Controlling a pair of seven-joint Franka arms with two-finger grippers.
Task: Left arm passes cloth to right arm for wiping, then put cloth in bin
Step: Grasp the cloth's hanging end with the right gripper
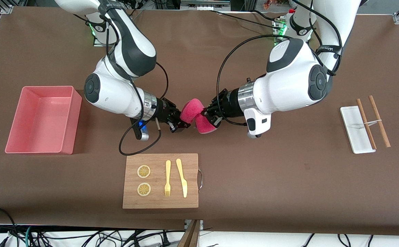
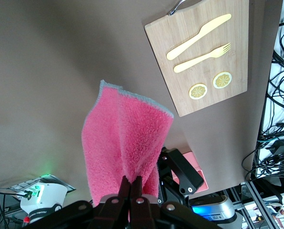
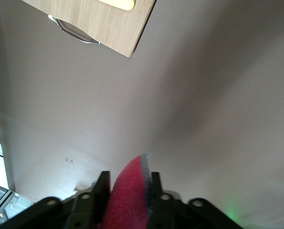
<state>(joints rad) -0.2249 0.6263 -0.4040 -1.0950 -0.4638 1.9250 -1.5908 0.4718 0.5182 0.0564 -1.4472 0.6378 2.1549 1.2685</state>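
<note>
Two tools meet over the bare middle of the table, and the cloth (image 1: 196, 116) hangs in the air between them. Left tool (image 1: 209, 116): fingers pinched fully together on one end of the cloth, as the left wrist view confirms. Right tool (image 1: 179, 120): fingers stand on either side of the cloth's other end with the fabric between them, partly closed; whether they already bear on it firmly cannot be told. Step in hand, as judged: the handover, with the right tool taking its grip. To do it well, the right tool should close until the fuzzy fabric is squeezed well inside its fingers, not at the hem, and the left tool should let go only once that hold is secure, then draw straight away so nothing snags. Wiping and disposal are not yet done. Bin (image 1: 41, 118): stands on the table toward the right arm's end, well apart from the right tool. Bamboo cutting board (image 1: 160, 180) lies on the table near both tools, toward the front camera.
</note>
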